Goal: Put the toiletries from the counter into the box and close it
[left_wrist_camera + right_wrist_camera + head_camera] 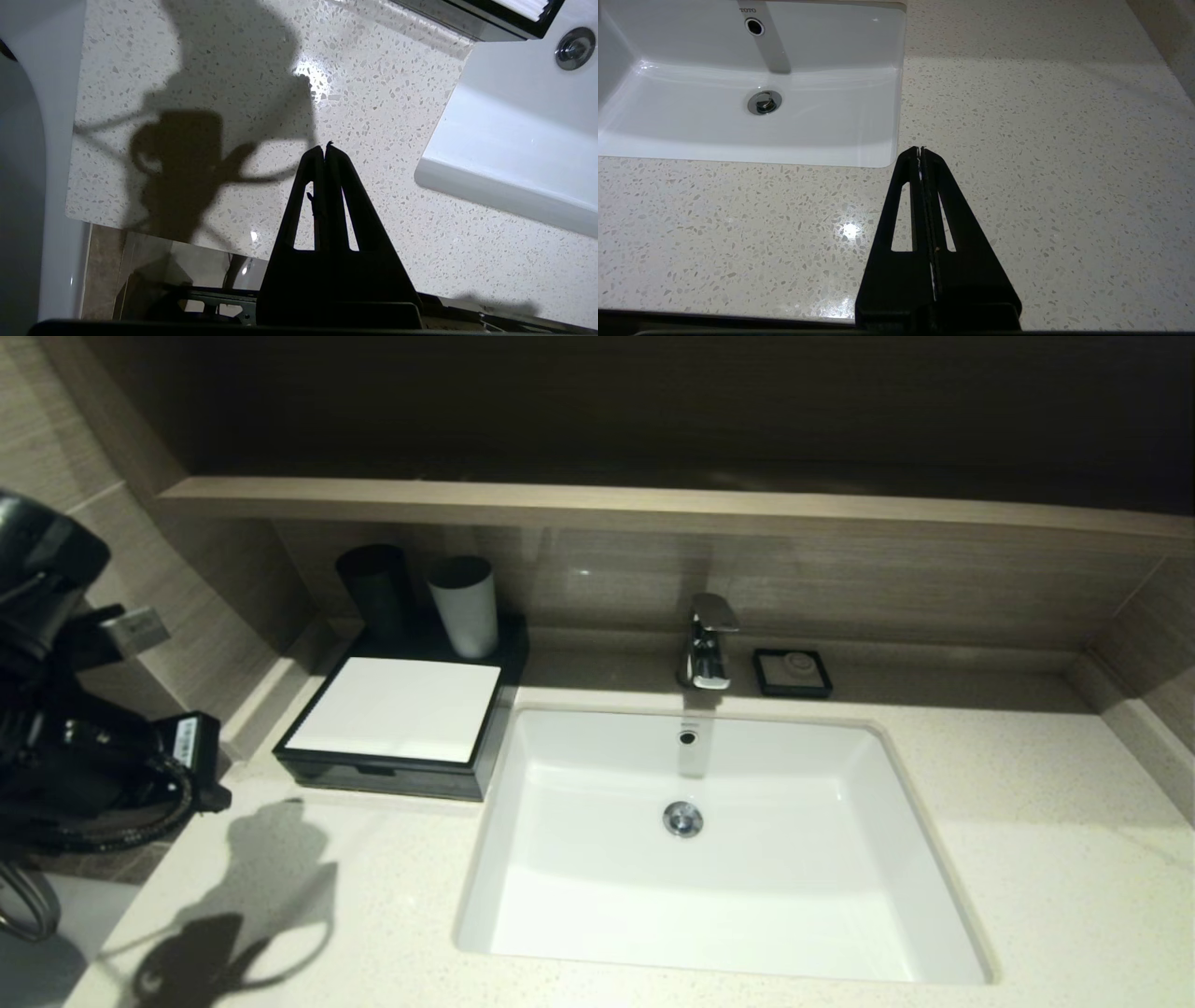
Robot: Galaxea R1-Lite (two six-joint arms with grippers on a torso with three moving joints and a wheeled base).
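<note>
Left gripper (324, 148) fingers pressed together, empty, hanging over the near-left counter (373, 887). Box (392, 714) sits far-left beside the basin (560, 933), drawer looks closed. Toiletries visible on the counter: two cups and a small soap dish. Risk: drawer not fully seated; can't confirm. Right gripper (920, 150) also clamped empty, over near-right counter.
</note>
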